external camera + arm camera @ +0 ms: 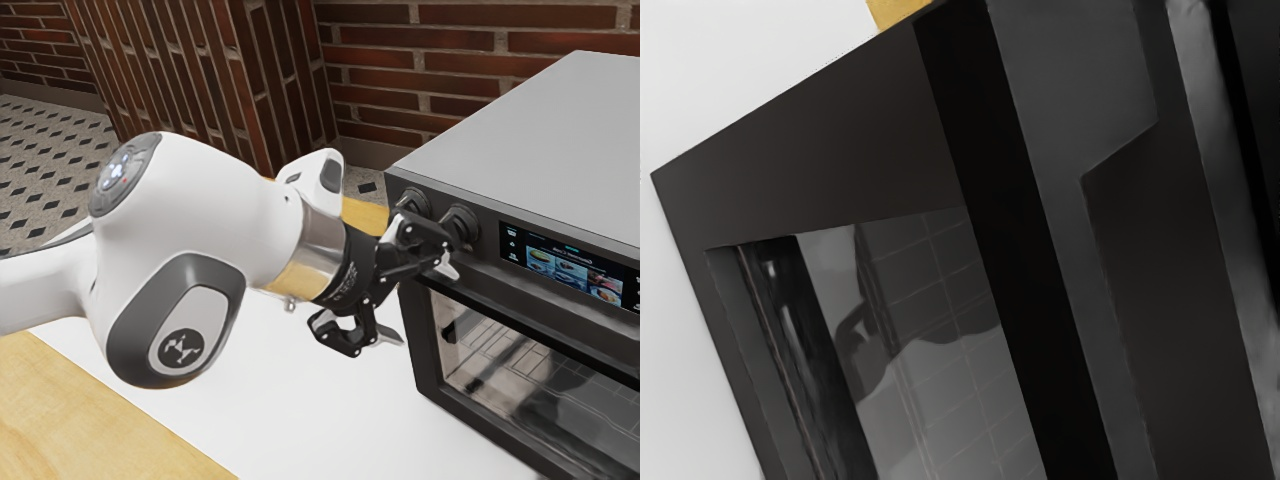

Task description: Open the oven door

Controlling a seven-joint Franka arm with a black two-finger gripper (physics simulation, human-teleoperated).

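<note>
My gripper (418,302) is open in the exterior view, at the near upper corner of the oven door (428,355). Its upper finger is by the front below the knobs, and the lower one stands apart, beside the door's edge. Along the door's top runs a dark handle bar (540,325), its near end partly hidden by the gripper. The door looks closed. At close range, the wrist view takes in the door frame (830,150), its glass window (940,300) with a dark reflection, and a dark bar-like band (1015,240) alongside.
The oven's grey top (530,130) rises above the hand. Two knobs (460,222) and a lit display (565,265) are on its front panel, close to the gripper. A white tabletop (300,410) with wooden edging (70,420) lies below the arm; brick walls stand behind.
</note>
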